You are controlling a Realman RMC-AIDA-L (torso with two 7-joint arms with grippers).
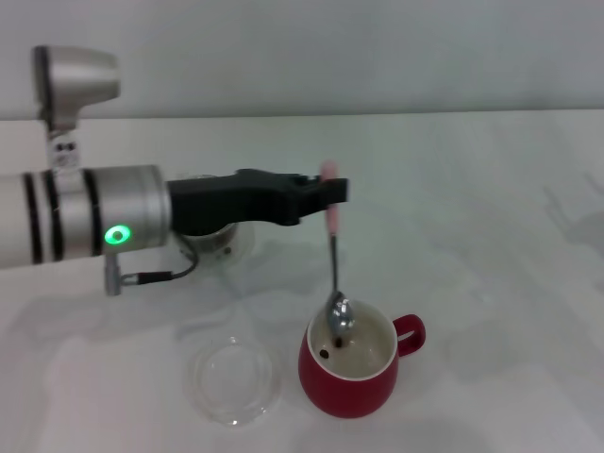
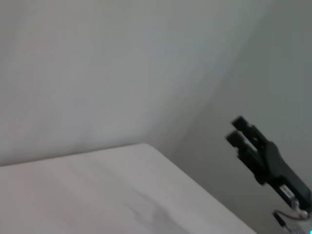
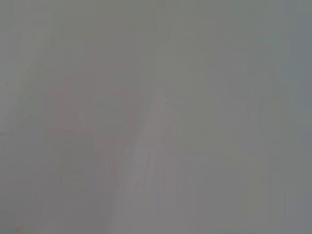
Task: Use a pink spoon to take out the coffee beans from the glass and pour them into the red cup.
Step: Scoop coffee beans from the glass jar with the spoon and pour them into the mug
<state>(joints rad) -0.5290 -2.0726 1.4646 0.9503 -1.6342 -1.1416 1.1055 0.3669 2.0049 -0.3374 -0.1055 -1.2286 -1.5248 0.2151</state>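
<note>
Left gripper (image 1: 328, 192): I see it reaching in from the left on its silver and black arm, held above the bench (image 1: 472, 189), with its black fingers clamped on the top of the pink spoon's handle.
Pink spoon (image 1: 333, 255): it hangs nearly upright from those fingers, pink handle end up, metal bowl down, and the bowl sits inside the mouth of the red cup, against the rim on the side nearest the arm.
Red cup (image 1: 349, 382): it stands upright at the near edge of the bench, loop handle turned to the robot's right, cream inside showing.
Coffee beans (image 1: 325, 354): I can make out one or two dark beans on the cream inner wall just under the spoon bowl; whether any remain on the spoon I cannot tell.
Glass (image 1: 222, 243): it stands behind the left arm, mostly hidden by the black gripper body; only its lower clear part shows, and I cannot see its contents.
Clear dish (image 1: 234, 380): flat and shallow, lying on the bench just beside the red cup on the robot's left, not touching it.
Right gripper (image 2: 251, 141): absent from the head view; the left wrist view shows a black gripper off the far corner of the bench, and I cannot tell how its fingers stand.
Right wrist view: only a blank grey surface.
</note>
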